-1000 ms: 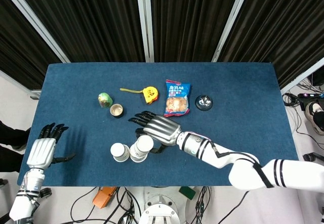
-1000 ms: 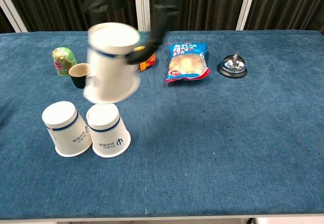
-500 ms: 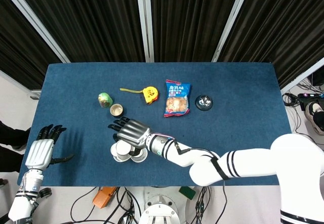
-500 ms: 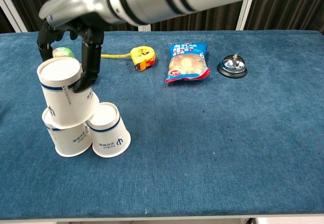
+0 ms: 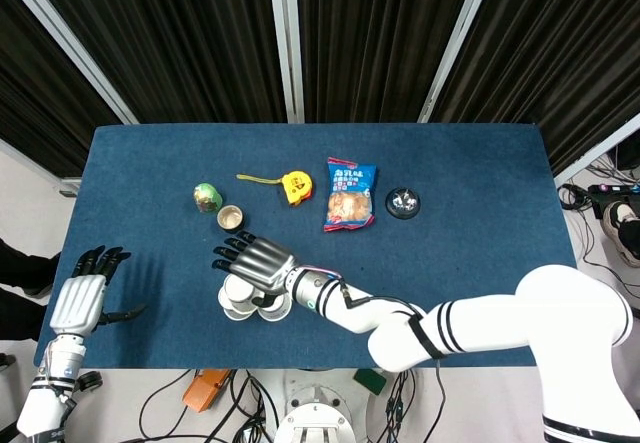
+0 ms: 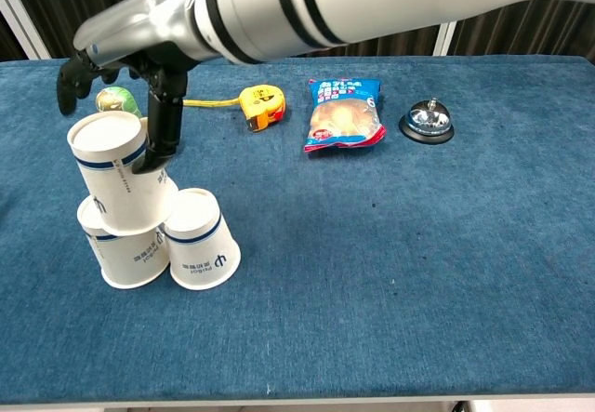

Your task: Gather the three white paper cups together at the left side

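Near the worktop's point(image 6: 390, 272) front-left corner, the right robot hand point(image 6: 139, 77) pinches the third cup point(image 6: 116, 170) inverted over two touching cups point(image 6: 172, 245), apparently to group all three.

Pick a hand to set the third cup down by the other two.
Right. The right hand already holds the third cup just above the pair; the left hand rests open at the table's edge.
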`<action>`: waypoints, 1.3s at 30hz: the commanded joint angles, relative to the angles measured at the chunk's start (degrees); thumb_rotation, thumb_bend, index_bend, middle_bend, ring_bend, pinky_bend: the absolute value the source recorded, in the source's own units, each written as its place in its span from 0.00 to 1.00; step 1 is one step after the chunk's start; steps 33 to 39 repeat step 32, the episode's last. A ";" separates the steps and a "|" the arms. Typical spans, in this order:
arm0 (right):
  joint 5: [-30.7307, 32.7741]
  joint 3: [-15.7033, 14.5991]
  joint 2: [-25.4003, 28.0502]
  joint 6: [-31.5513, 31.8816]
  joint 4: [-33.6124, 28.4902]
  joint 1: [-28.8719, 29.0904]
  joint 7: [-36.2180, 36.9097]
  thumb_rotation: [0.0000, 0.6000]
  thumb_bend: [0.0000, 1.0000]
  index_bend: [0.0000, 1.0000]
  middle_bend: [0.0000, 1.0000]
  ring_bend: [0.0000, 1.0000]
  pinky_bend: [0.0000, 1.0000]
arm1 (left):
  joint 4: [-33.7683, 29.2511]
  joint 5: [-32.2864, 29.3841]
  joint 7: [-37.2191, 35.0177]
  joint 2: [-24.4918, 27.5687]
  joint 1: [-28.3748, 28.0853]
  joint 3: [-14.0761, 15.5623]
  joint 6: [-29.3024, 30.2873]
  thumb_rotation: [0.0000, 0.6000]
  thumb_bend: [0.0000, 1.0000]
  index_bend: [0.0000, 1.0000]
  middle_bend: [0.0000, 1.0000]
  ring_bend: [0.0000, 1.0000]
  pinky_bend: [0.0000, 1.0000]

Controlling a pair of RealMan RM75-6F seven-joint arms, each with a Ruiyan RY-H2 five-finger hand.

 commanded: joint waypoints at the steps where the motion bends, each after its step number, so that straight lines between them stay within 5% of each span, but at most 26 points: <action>1: -2.35 0.45 2.49 1.40 -2.77 -2.01 1.66 1.00 0.44 0.08 0.09 0.00 0.08 | -0.11 0.09 0.18 0.12 -0.20 -0.10 -0.25 0.77 0.14 0.17 0.10 0.00 0.00; 5: -9.86 -1.22 9.04 9.72 -8.46 -9.55 3.05 1.00 0.44 0.04 0.08 0.00 0.08 | 0.19 0.77 -0.12 0.41 -0.52 -0.64 0.17 0.77 0.14 0.17 0.10 0.00 0.00; 11: -25.38 -13.18 18.20 33.30 -12.93 -28.92 -0.30 1.00 0.42 0.00 0.08 0.00 0.07 | 3.46 2.58 -2.26 1.00 -0.32 -1.80 3.02 0.83 0.14 0.17 0.10 0.00 0.00; 18: -37.37 -22.66 23.37 51.43 -5.79 -50.28 13.16 1.00 0.37 0.00 0.02 0.00 0.06 | 3.34 2.75 -4.71 5.37 0.74 -2.90 5.54 0.87 0.14 0.17 0.10 0.00 0.00; 29: -41.58 -24.36 22.75 61.38 7.88 -69.66 32.23 1.00 0.37 0.00 0.01 0.00 0.02 | -1.97 3.71 -5.29 9.89 4.32 -0.21 7.52 0.93 0.14 0.17 0.10 0.00 0.00; 39: -42.88 -23.51 22.25 61.00 9.75 -71.43 34.87 1.00 0.37 0.00 0.01 0.00 0.02 | -3.14 4.16 -4.90 10.10 5.02 0.22 8.30 0.92 0.14 0.17 0.10 0.00 0.00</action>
